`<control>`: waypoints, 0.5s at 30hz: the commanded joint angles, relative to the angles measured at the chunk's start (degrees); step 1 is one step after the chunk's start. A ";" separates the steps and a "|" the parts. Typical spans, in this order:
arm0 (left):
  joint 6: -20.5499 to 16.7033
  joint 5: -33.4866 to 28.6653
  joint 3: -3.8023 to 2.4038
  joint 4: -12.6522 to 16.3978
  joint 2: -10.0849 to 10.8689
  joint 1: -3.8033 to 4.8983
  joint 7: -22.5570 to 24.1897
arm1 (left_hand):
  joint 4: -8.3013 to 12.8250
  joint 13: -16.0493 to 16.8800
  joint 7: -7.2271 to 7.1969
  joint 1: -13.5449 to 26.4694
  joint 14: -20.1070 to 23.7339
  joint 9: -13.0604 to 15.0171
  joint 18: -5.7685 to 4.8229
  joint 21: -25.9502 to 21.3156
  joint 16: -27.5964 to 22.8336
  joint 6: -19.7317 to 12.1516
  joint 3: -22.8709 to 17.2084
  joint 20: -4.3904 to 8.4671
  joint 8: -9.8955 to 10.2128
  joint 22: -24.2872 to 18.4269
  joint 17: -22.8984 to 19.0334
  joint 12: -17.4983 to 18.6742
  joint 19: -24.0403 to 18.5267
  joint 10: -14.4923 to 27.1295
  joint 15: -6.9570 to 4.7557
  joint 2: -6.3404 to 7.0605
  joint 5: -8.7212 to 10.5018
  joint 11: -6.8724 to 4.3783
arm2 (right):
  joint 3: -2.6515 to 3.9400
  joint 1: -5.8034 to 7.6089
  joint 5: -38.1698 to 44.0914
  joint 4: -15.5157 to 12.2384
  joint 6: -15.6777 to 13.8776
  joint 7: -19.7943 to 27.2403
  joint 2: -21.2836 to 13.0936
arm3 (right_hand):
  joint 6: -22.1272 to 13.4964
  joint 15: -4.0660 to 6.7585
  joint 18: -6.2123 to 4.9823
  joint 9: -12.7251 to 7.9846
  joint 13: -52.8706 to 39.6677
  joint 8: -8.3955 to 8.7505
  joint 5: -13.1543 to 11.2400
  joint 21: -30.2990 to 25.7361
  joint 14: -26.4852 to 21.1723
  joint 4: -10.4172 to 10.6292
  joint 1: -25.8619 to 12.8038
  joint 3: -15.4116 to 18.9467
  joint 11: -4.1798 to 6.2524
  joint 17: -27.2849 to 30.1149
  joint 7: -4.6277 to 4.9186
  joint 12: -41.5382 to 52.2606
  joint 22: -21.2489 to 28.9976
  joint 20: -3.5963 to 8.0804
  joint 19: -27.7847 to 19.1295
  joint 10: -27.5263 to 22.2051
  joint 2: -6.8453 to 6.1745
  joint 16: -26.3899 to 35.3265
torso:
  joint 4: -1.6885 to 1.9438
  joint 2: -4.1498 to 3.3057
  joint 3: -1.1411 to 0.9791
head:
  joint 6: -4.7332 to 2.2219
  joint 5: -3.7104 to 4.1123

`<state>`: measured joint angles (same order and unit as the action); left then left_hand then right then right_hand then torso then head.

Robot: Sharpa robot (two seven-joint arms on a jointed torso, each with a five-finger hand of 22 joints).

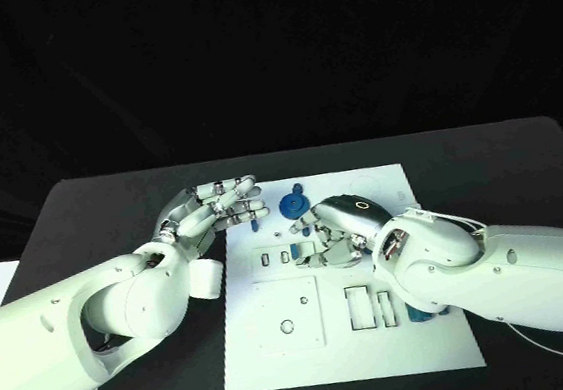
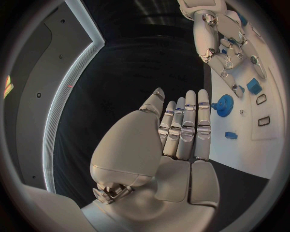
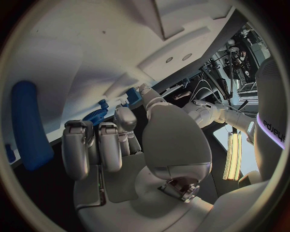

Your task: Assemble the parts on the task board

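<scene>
**Right hand above the board, left hand waiting**

Head view: the white board lies on the black counter. The right hand is in the air near the board's far end, fingers curled; whether they grasp a part I cannot tell. The left hand hovers off the board's far left corner, released and holding nothing. One blue gear lies just beyond the right hand.

Left wrist view: left fingers lie straight together. I count one gear and three small blue blocks.

Right wrist view: a long blue bar lies on the board. The right hand, if lowered, could shove loose pieces off their slots.
</scene>
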<state>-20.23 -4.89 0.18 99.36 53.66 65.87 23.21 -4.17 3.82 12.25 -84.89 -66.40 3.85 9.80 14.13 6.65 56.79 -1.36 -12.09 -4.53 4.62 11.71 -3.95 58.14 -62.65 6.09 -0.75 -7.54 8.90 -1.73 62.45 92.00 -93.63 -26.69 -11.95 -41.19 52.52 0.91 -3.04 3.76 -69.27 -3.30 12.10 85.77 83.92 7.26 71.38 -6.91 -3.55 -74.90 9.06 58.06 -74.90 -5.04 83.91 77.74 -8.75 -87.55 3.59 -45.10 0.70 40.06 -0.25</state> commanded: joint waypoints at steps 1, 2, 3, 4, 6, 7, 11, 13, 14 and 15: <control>1.35 0.16 -0.03 -0.13 -0.06 0.03 0.79 | 0.38 -0.08 0.17 -0.03 -0.66 -0.03 0.70 -0.28 -0.09 0.28 -0.07 -0.02 0.19 -0.06 0.15 0.31 0.50 0.19 -0.12 0.01 0.28 0.19 | 0.10 0.51 -0.96 -1.66 -6.14 1.97 -1.14 | -0.59 -0.37 0.86 0.07 0.17 -0.30 0.17 -0.28 5.15 0.89 0.86 1.21 -0.28 -10.91 -0.01 -0.52 -4.88 -0.38 1.31 -0.38 0.07 -0.11 | -0.02 0.06 0.10 | -0.02 0.07; 1.37 0.23 -0.03 -0.18 -0.06 0.03 0.79 | 0.45 -0.07 0.12 0.03 -0.96 -0.03 0.72 -0.18 0.00 0.35 -0.12 0.04 0.19 -0.02 0.26 0.30 0.70 0.13 -0.20 0.03 0.27 0.14 | 0.12 0.69 -1.08 -2.23 -6.45 2.07 -1.61 | -0.60 -0.38 0.86 0.07 0.18 -0.30 0.18 -0.28 5.15 1.02 0.98 1.35 -0.28 -10.91 -0.01 -0.53 -4.88 -0.39 1.31 -0.38 0.07 -0.11 | -0.02 0.05 0.10 | 0.07 -0.01; 1.38 0.29 -0.03 -0.24 -0.06 0.03 0.81 | 0.50 -0.07 0.10 0.07 -1.16 -0.02 0.73 -0.11 0.05 0.38 -0.16 0.09 0.20 0.00 0.33 0.30 0.84 0.10 -0.25 0.03 0.27 0.11 | 0.15 0.83 -1.16 -2.70 -6.66 2.14 -2.00 | -0.65 -0.39 0.86 0.09 0.22 -0.30 0.22 -0.29 5.14 1.70 1.62 2.06 -0.30 -10.90 0.01 -0.56 -4.89 -0.42 1.31 -0.40 0.09 -0.10 | -0.02 0.04 0.08 | 0.11 -0.06; 1.36 0.38 -0.03 -0.32 -0.07 0.03 0.85 | 0.56 -0.07 0.07 0.11 -1.37 -0.02 0.74 -0.03 0.10 0.42 -0.20 0.14 0.22 0.03 0.42 0.30 1.00 0.07 -0.32 0.03 0.26 0.08 | 0.20 1.01 -1.25 -3.30 -6.78 2.22 -2.49 | -0.66 -0.39 0.86 0.09 0.23 -0.30 0.23 -0.29 5.14 1.82 1.73 2.18 -0.30 -10.90 0.01 -0.56 -4.89 -0.42 1.31 -0.41 0.10 -0.09 | -0.03 0.05 0.05 | 0.10 -0.09; 1.36 0.62 -0.03 -0.59 -0.13 0.03 0.90 | 0.82 -0.07 -0.16 0.09 -2.57 -0.01 0.79 0.46 0.64 0.60 -0.47 0.47 0.22 0.24 0.86 0.29 1.82 -0.10 -0.69 -0.08 0.25 -0.14 | 0.30 1.43 -1.75 -4.54 -6.70 2.67 -3.52 | -0.66 -0.41 0.86 0.10 0.17 -0.31 0.23 -0.30 5.15 2.35 2.18 2.67 -0.31 -10.93 0.02 -0.44 -4.88 -0.43 1.30 -0.36 0.06 -0.10 | -0.05 0.05 -0.02 | 0.01 -0.21; 1.32 0.89 -0.03 -0.82 -0.20 0.03 0.84 | 0.97 -0.07 -0.30 0.08 -3.60 0.00 0.82 0.95 1.22 0.74 -0.63 0.78 0.21 0.45 1.24 0.28 2.56 -0.23 -0.99 -0.13 0.25 -0.32 | 0.35 1.78 -2.35 -5.37 -6.37 3.20 -4.25 | -0.61 -0.41 0.86 0.11 0.16 -0.33 0.21 -0.29 5.15 2.75 2.52 2.99 -0.31 -10.95 0.01 -0.41 -4.89 -0.44 1.31 -0.33 0.08 -0.11 | -0.11 0.11 -0.08 | 0.02 -0.34; -0.07 4.72 -0.02 -1.71 -0.47 0.04 -1.34 | 1.14 0.55 -1.72 0.91 -14.79 0.13 0.92 7.20 10.64 2.22 -1.02 4.04 -0.11 3.54 6.72 -1.22 10.62 -5.03 -4.14 -0.02 0.32 -2.55 | 0.53 3.59 -7.66 -9.04 -4.49 7.28 -7.94 | -0.19 -0.34 0.84 0.19 0.05 -0.47 0.32 -0.34 5.10 3.17 3.74 2.93 -0.20 -10.76 -0.10 -0.18 -4.82 -0.40 1.27 -0.27 0.90 0.01 | -0.13 0.38 -0.09 | 0.17 -0.32; -0.98 7.95 -0.02 -2.05 -0.54 0.08 -4.90 | 0.70 1.24 -2.94 1.67 -18.68 0.23 0.69 10.96 19.20 3.14 -1.22 5.43 -0.30 5.63 13.00 -2.84 13.93 -8.79 -5.77 0.21 0.39 -3.90 | 0.62 4.74 -12.26 -10.42 -3.33 9.20 -9.91 | 0.28 -0.25 0.71 0.26 0.35 -0.60 0.58 -0.62 4.88 3.01 4.64 2.55 -0.09 -9.81 -0.23 -0.67 -4.23 -0.35 0.97 -0.56 1.61 0.57 | -0.27 0.54 -0.12 | 0.08 -0.25; -1.08 10.37 -0.02 -2.22 -0.55 0.14 -8.28 | 0.45 2.09 -3.57 2.07 -20.21 0.29 0.67 12.99 30.95 3.56 -1.30 6.11 -0.43 6.82 23.89 -4.41 15.28 -11.17 -6.45 0.29 0.38 -4.72 | 0.66 5.61 -15.37 -10.91 -2.63 9.84 -11.02 | 0.52 -0.18 0.65 0.29 0.58 -0.64 1.03 -0.78 4.78 2.78 5.28 2.23 -0.01 -9.42 -0.31 -1.03 -3.92 -0.30 0.80 -0.77 2.08 0.81 | -0.36 0.68 -0.15 | 0.14 -0.26; -0.96 11.85 -0.02 -2.30 -0.55 0.19 -10.44 | 0.15 3.06 -4.20 2.51 -20.87 0.35 0.55 15.04 41.35 3.85 -1.27 6.64 -0.59 8.05 33.70 -5.87 16.48 -12.65 -6.99 0.40 0.30 -5.54 | 0.68 6.07 -16.94 -11.04 -2.42 10.08 -11.55 | 0.67 -0.13 0.63 0.30 0.70 -0.66 1.42 -0.84 4.73 2.56 5.80 1.90 0.06 -9.25 -0.36 -1.23 -3.81 -0.25 0.74 -0.90 2.47 0.92 | -0.44 0.82 -0.20 | 0.23 -0.26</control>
<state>-20.56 -0.62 0.19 97.16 53.24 65.95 20.57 -3.80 6.65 8.48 -82.76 -83.93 4.17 9.80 28.50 42.61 60.70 -2.67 -5.71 -5.00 12.29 41.74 -9.33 74.09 -74.47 -0.53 -0.36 -7.54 3.68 -1.10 68.02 84.32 -104.24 -30.93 -6.50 -52.18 52.95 0.91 -3.04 4.01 -68.64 -3.74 13.36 85.21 83.92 9.87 76.87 -4.77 -3.40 -74.95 8.66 56.94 -74.94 -5.05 83.89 77.20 -6.25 -86.89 3.39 -44.70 0.62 40.20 -0.57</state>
